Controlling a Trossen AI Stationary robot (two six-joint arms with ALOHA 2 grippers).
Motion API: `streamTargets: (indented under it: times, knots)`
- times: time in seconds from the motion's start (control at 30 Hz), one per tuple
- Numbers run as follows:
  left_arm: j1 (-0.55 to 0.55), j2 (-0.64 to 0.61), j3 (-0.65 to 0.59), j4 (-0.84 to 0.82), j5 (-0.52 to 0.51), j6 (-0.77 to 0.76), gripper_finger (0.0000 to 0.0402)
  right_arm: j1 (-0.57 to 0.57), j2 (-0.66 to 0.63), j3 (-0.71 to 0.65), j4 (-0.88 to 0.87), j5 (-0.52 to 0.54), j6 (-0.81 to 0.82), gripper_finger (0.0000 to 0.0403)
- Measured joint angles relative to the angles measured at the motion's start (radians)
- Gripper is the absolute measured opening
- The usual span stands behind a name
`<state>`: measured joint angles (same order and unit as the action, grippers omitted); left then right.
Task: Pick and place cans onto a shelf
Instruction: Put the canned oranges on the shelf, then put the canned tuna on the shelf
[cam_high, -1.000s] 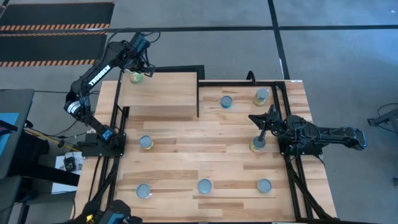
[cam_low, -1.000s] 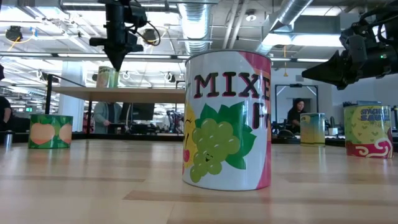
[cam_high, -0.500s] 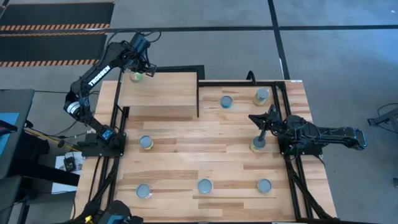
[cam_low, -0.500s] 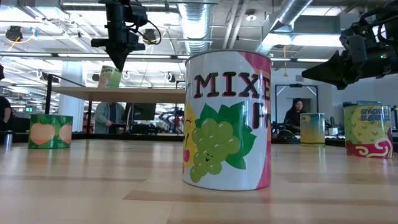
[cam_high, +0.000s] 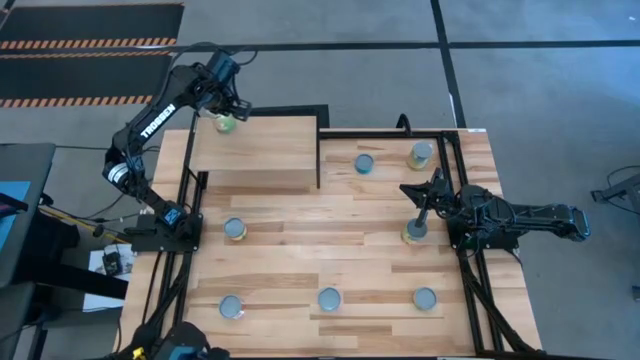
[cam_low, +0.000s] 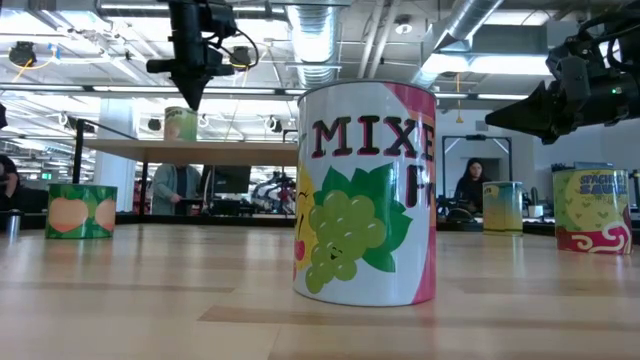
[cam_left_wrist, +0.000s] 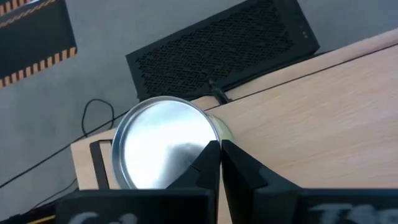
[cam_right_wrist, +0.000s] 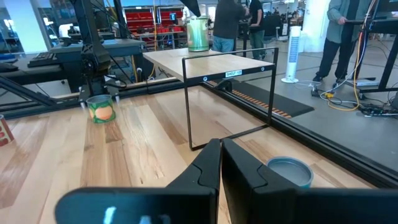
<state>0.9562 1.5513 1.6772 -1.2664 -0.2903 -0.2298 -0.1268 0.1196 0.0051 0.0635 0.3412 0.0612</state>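
From my seat at the remote desk: left gripper (cam_high: 222, 108) is up at about 11 o'clock on the table, hanging over the far-left corner of the shelf (cam_high: 262, 150). Its fingers (cam_left_wrist: 208, 163) are pinched together with nothing between them — the green can (cam_high: 226, 123) stands upright on the shelf top right under the tips, its shiny lid (cam_left_wrist: 163, 149) filling the left wrist view.

Right gripper (cam_high: 421, 193) is over at 3 o'clock, jaws nearly closed and empty, pointing level to the left over bare planks, with another can (cam_high: 414, 233) off to its near side.

The other cans are on the planks: two at 1 o'clock (cam_high: 365, 164) (cam_high: 420, 154), one at 9 (cam_high: 235, 230), and three along the near edge (cam_high: 231, 307) (cam_high: 329, 298) (cam_high: 424, 298) — the middle one is the mixed-fruit can (cam_low: 366, 193) looming in the low view.
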Motion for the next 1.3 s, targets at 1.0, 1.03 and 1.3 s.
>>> streamTargets:
  times: [1.0, 1.03, 1.3]
  knots:
    - [-0.007, -0.040, 0.000, -0.003, 0.008, 0.049, 0.0119, 0.000, 0.000, 0.000, 0.000, 0.000, 0.000, 0.0040]
    - [-0.008, -0.052, 0.000, 0.005, 0.008, 0.053, 0.0123, 0.000, 0.000, 0.000, 0.000, 0.000, 0.000, 0.0040]
    - [-0.161, -0.232, -0.052, 0.149, 0.017, 0.152, 0.0113, 0.000, 0.000, 0.000, 0.000, 0.000, 0.000, 0.0040]
